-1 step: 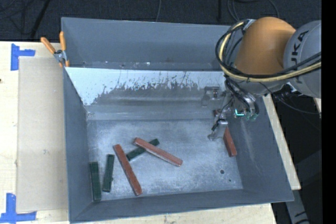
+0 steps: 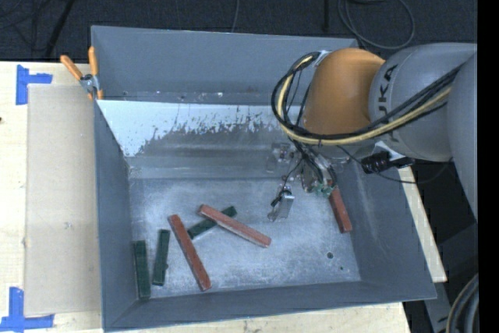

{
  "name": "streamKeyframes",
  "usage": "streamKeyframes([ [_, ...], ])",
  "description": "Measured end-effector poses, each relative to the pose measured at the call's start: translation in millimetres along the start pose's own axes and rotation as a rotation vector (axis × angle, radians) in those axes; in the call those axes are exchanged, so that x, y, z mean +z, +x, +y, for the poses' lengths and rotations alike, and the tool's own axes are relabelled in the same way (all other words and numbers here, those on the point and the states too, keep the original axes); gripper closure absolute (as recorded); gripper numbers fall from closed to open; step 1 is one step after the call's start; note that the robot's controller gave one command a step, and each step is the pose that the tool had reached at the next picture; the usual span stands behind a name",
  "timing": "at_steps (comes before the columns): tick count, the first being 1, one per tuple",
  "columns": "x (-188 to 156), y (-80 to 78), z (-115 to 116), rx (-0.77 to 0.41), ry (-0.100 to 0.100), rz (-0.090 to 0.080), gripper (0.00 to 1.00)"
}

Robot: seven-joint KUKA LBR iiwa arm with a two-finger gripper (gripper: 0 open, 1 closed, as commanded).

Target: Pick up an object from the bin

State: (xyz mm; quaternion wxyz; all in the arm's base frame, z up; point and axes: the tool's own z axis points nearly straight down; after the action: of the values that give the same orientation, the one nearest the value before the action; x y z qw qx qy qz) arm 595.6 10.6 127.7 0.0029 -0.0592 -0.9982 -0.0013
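The gripper hangs low in the right half of the grey metal bin, below the arm's orange cover. Whether the claw is wide or narrow cannot be told, and nothing shows in it. It is above bare floor between two sticks. The nearest, a long reddish-brown stick, lies slantwise in the middle of the bin, its right end just down and left of the gripper. A shorter reddish-brown stick lies to the gripper's right, against the right wall and partly behind the wrist cables.

The long stick crosses over a dark green stick, which shows on both sides of it. A third reddish-brown stick lies just left of them, slanting toward the front wall. Two more dark green sticks lie side by side in the front left corner, well apart from the gripper. That makes three reddish-brown sticks and three dark green ones.
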Motion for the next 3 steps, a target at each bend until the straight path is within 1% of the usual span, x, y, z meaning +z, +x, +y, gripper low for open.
streamKeyframes([
  [1, -32.3, 63.7, 34.8, -0.140, 0.002, -0.003, 0.00],
  [2, 62.2, 45.2, 60.3, 0.028, 0.002, 0.001, 0.00],
  [3, 58.9, 44.0, 59.9, 0.026, 0.003, -0.004, 1.00],
])
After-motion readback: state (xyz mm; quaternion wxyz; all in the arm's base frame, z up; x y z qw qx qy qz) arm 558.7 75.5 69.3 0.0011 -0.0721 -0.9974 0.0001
